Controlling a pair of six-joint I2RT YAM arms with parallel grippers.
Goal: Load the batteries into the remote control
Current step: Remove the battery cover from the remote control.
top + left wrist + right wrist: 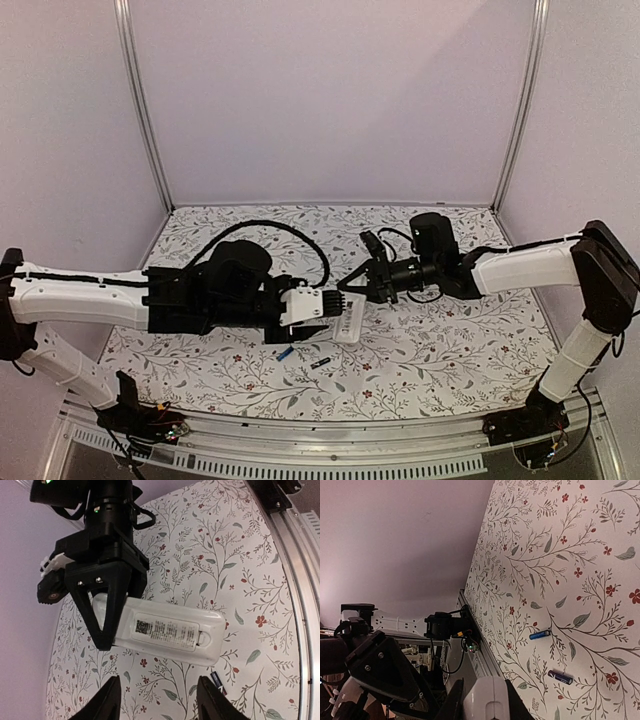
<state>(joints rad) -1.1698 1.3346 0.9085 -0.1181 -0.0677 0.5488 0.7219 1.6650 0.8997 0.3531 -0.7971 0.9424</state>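
Note:
The white remote control point(170, 630) hangs above the table, its back face with a printed label and a closed bay cover toward the left wrist camera. My right gripper point(348, 292) is shut on one end of it, and that end shows between the gripper's fingers in the right wrist view point(487, 700). My left gripper point(160, 705) is open and empty, close to the remote point(350, 322) but not touching it. The blue battery point(285, 353) and the black battery point(320, 362) lie on the table below. Both also show in the right wrist view: blue point(540, 634), black point(560, 676).
The floral tablecloth point(450, 350) covers the table. A metal rail point(330, 440) runs along its near edge. Pale walls point(330, 100) close the back and sides. A black cable point(290, 235) loops over the left arm.

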